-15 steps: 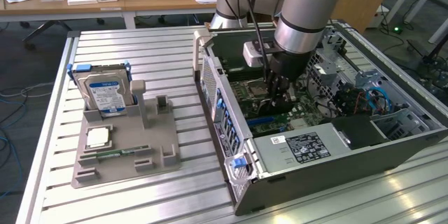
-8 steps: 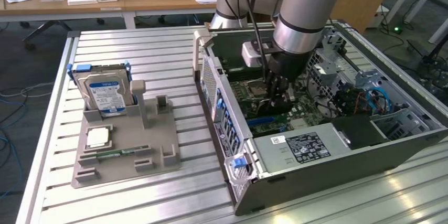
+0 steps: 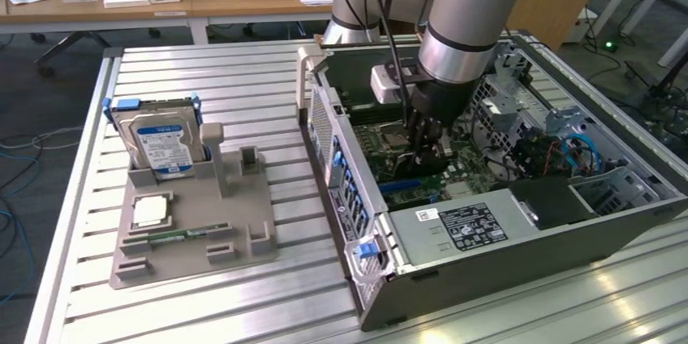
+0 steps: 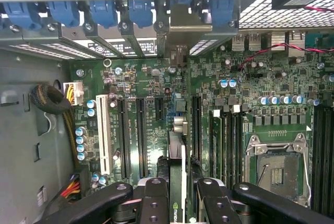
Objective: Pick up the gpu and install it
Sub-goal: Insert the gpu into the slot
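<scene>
Gpu (image 4: 176,164) is in the gripper (image 4: 180,191), jaws closed on it from both faces. It hangs edge-on inside the open case (image 3: 484,271), right over the board (image 4: 141,78). So the pick is done and we're into the install, at the lining-up stage. The card runs between the black slots with its far end pointing at the rear wall, where a silver bracket (image 4: 182,25) stands among the blue clips (image 4: 102,11). Whether the bottom edge has already met a slot, I can't tell; the jaws hide that part. My read on what this move calls for: the card's edge square over one slot and the bracket matched to its rear opening. Then a straight, even press with no twist, since a tilted card would likely bind or miss.

Now the count. One gpu, one gripper, one arm (image 3: 473,6). On the board, one white slot (image 4: 104,135) and one socket (image 4: 276,166). Five blue clips along the rear wall. Out on the counter (image 3: 215,70), well apart from the case, sits one grey tray (image 3: 193,267). It carries one drive (image 3: 161,147) standing upright, one chip (image 3: 151,211) lying flat, and one stick (image 3: 172,237) standing on its long edge near it.
</scene>
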